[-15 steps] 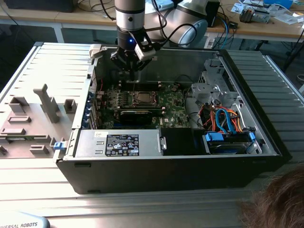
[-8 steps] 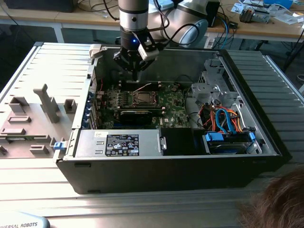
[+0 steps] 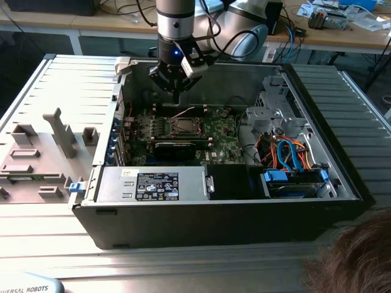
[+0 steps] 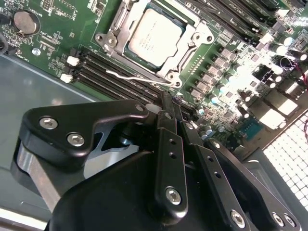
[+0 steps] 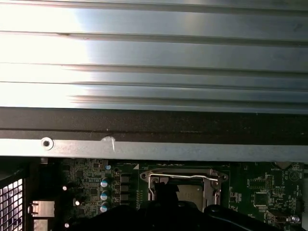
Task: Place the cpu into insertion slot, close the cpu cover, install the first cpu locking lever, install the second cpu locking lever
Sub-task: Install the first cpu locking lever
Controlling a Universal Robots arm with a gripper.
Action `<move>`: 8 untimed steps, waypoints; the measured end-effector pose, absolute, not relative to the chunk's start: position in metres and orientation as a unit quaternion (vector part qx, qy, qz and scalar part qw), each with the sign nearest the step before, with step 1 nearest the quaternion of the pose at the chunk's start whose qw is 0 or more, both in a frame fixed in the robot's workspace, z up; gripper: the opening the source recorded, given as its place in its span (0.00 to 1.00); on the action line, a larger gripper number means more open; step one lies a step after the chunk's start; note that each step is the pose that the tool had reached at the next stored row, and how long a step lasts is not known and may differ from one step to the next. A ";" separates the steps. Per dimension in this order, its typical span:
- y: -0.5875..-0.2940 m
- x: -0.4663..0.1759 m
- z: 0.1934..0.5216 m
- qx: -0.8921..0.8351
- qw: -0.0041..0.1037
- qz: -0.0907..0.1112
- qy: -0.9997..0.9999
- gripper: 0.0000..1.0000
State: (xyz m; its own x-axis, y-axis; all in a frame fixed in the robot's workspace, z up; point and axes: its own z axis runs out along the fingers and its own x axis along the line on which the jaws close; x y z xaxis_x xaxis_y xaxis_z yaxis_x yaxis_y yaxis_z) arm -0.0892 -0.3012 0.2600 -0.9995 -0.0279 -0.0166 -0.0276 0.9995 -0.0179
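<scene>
So the arm is parked over the open computer case (image 3: 342,183), which lies on its side on a ribbed metal table (image 3: 55,79). The gripper (image 3: 175,91) hangs just above the green motherboard (image 3: 220,131), near the far wall of the case, a little off from the socket toward the back. In the second wrist view the gripper (image 4: 169,103) has its two fingers (image 4: 168,159) pressed right together with nothing between them, so clenched and empty as far as I can see.

The cpu (image 4: 155,37) is already sitting in its socket, dull silver top facing up. The cpu cover (image 4: 113,36) lies flat down around it, the chip showing through the square window. A thin wire lever (image 4: 139,77) runs along the socket edge nearest the gripper; I honestly can't tell whether it's hooked in or just lying there. In the first wrist view you can see the same socket frame (image 5: 183,178) with a wire bar across it, just under the case wall (image 5: 154,149).

Other stuff in the case: a grey power supply (image 3: 153,183) with labels along the near edge, a black graphics card (image 3: 174,148) just in front of the socket, and a tangle of orange and blue cables (image 3: 284,152) on the exterior view's right. Some grey fixtures (image 3: 58,131) sit on the table on the exterior view's left. Someone's hair (image 3: 357,256) pokes in at the near corner.
</scene>
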 end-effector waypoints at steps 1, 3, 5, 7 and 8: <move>-0.301 -0.089 0.260 -0.014 0.008 -0.009 1.000 0.11; -0.301 -0.088 0.260 -0.014 0.008 -0.009 1.000 0.11; -0.301 -0.087 0.260 -0.014 0.008 -0.009 1.000 0.11; -0.301 -0.086 0.260 -0.014 0.008 -0.009 1.000 0.11; -0.301 -0.085 0.260 -0.014 0.008 -0.009 1.000 0.11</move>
